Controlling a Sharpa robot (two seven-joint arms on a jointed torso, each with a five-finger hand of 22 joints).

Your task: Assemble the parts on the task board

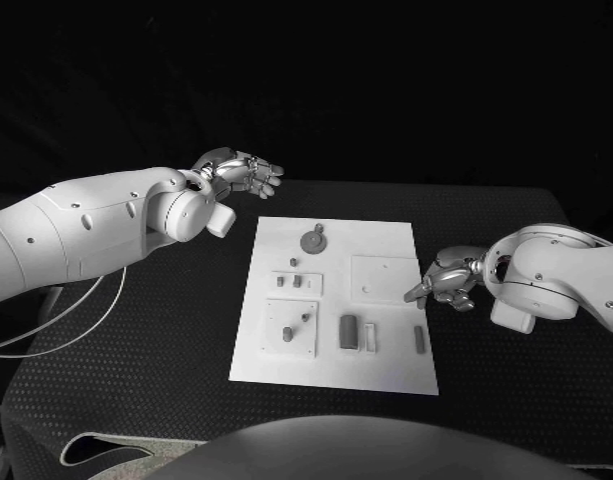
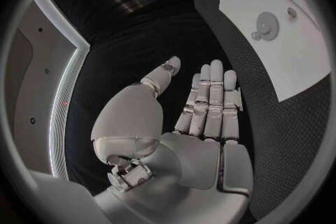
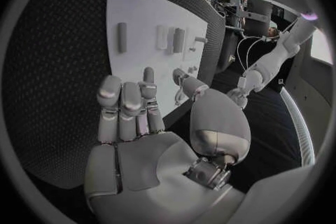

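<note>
The white task board (image 1: 332, 366) lies in the middle of the black table. On it are a round grey gear-like part (image 1: 313, 239), small grey pieces (image 1: 290, 282), a raised white square (image 1: 386, 278), a dark cylinder (image 1: 348, 331) and a dark bar (image 1: 420, 338). My left hand (image 1: 243, 175) hangs off the board's far left corner with fingers straight and nothing in it; its palm (image 2: 203, 123) faces the board (image 2: 301, 56) and the gear (image 2: 266, 23). My right hand (image 1: 448, 280) is at the board's right edge beside the raised square, fingers (image 3: 126, 106) partly curled and empty, near the dark bar (image 3: 122, 37).
A second white plate (image 1: 292, 325) with a small peg (image 1: 305, 320) sits at the board's near left, and a white bar (image 1: 371, 336) lies beside the cylinder. Black mat surrounds the board on all sides. A white cable (image 1: 47, 320) hangs by the table's left edge.
</note>
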